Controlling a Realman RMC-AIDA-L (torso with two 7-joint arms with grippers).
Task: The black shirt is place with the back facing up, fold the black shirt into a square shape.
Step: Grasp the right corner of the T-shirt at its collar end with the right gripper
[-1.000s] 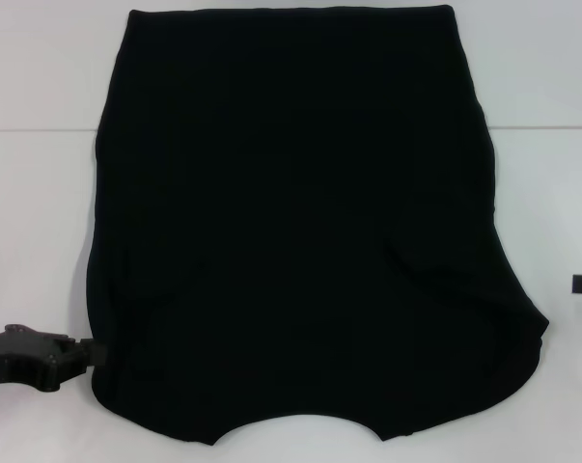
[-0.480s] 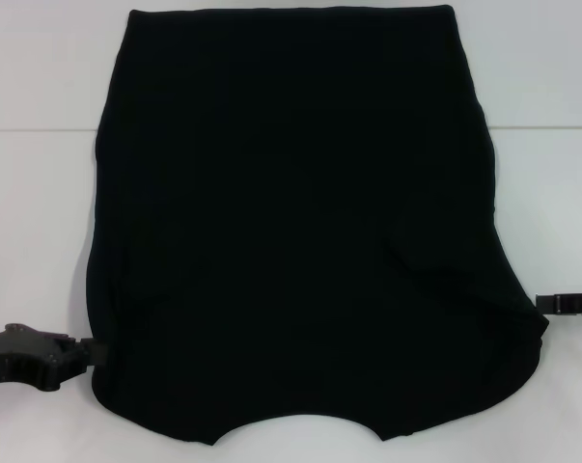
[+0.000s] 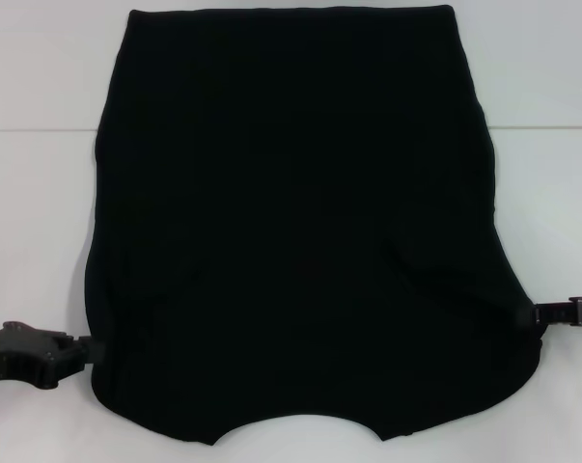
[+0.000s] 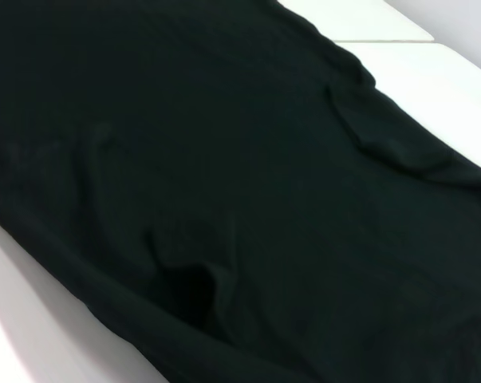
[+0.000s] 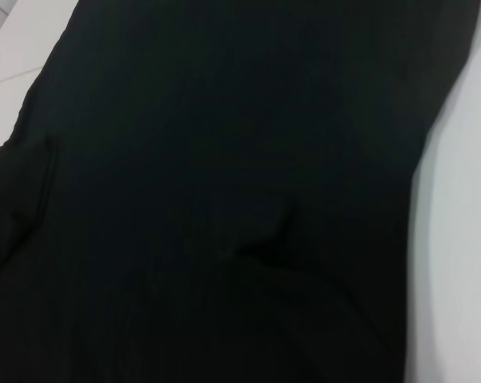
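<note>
Two claws at black shirt point(image 3: 291, 222) edges

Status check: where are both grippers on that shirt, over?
Left gripper at the black shirt near-left edge. Right gripper at its near-right edge. Shirt flat on white table, unfolded. Nothing in the way.

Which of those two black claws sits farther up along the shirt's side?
The right gripper, at the black shirt's right edge. It meets the fabric higher in the head view than the left gripper, which is nearer the bottom corner.
</note>
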